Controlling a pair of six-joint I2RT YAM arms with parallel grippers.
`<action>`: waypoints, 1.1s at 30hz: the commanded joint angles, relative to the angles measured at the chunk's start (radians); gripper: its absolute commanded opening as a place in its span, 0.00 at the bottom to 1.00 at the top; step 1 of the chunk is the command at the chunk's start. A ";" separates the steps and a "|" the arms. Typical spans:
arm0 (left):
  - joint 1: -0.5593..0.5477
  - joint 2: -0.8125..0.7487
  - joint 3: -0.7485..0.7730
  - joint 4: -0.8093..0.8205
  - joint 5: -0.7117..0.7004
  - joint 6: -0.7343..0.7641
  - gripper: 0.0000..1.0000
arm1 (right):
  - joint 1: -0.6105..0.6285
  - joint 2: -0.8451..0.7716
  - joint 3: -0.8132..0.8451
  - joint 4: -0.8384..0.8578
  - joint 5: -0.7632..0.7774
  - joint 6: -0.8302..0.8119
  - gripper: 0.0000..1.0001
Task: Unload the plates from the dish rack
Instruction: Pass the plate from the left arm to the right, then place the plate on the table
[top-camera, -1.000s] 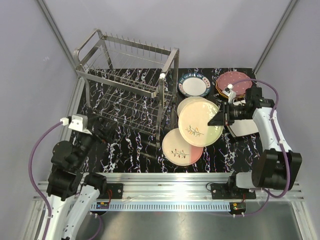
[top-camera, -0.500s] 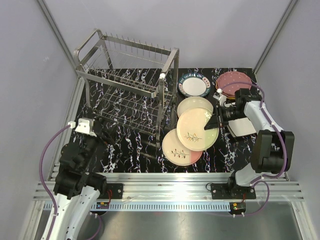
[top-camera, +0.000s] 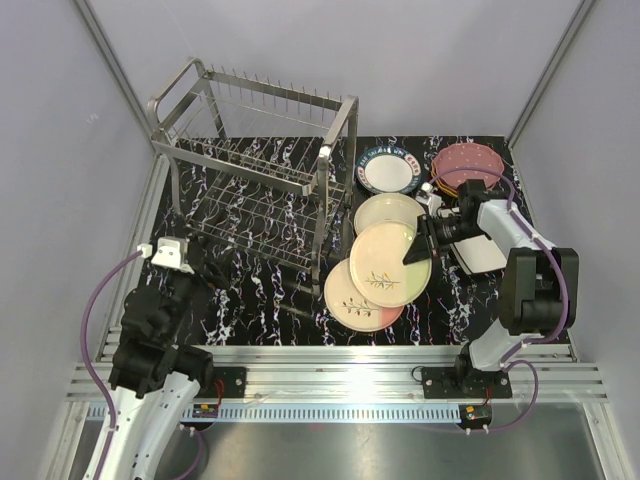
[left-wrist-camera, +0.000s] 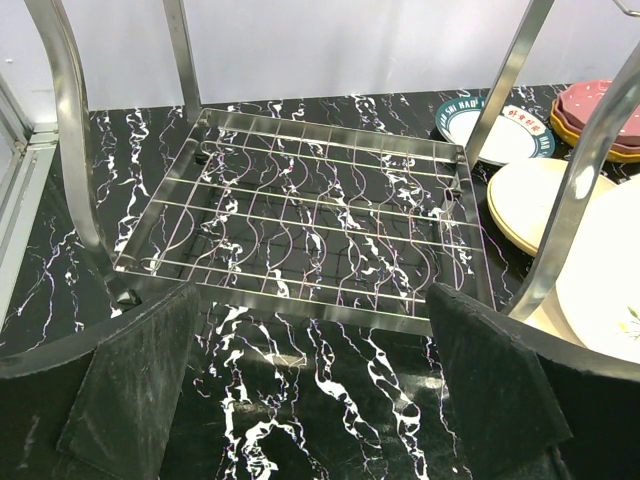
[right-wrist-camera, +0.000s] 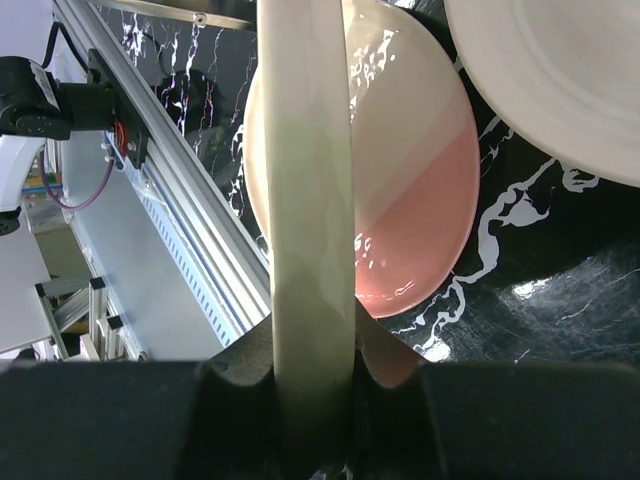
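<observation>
At the lower left of the overhead view the left gripper (top-camera: 200, 262) hangs just beside the rack (top-camera: 255, 170). Its jaws are spread wide with nothing between them. Its wrist view looks through the bare lower tier, and no plate shows in either tier. The plates all lie right of the rack on the black marble table (top-camera: 250, 300). A dark-rimmed white one (top-camera: 388, 170) and a maroon stack (top-camera: 468, 163) sit toward the upper right, a plain cream one (top-camera: 385, 208) below them, and a pink-and-cream one (top-camera: 352, 303) lowest in the frame. The sprig plate (top-camera: 385, 265) overlaps those last two. The right gripper (top-camera: 418, 250) pinches it at its right rim, with the pads (right-wrist-camera: 235, 375) closed on the lip, which the wrist view shows edge-on. Whether it already rests on the plates beneath cannot be told. It looks like glazed ceramic, so it is probably stiff, fairly heavy, slick and quick to chip. With a single rim pinch most of the weight hangs beyond the pads, so the plate could swivel or slide out. A deep bite across the lip seems the safest hold. It would best be lowered flat and let go only once it is supported.
</observation>
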 joint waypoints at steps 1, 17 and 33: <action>0.003 -0.011 -0.009 0.058 -0.020 0.011 0.99 | 0.034 -0.006 0.012 0.007 -0.080 -0.011 0.02; 0.003 -0.014 -0.010 0.055 -0.026 0.012 0.99 | 0.089 0.037 0.029 0.003 -0.045 -0.020 0.03; 0.003 -0.018 -0.012 0.052 -0.033 0.014 0.99 | 0.157 0.115 0.066 -0.041 -0.028 -0.043 0.09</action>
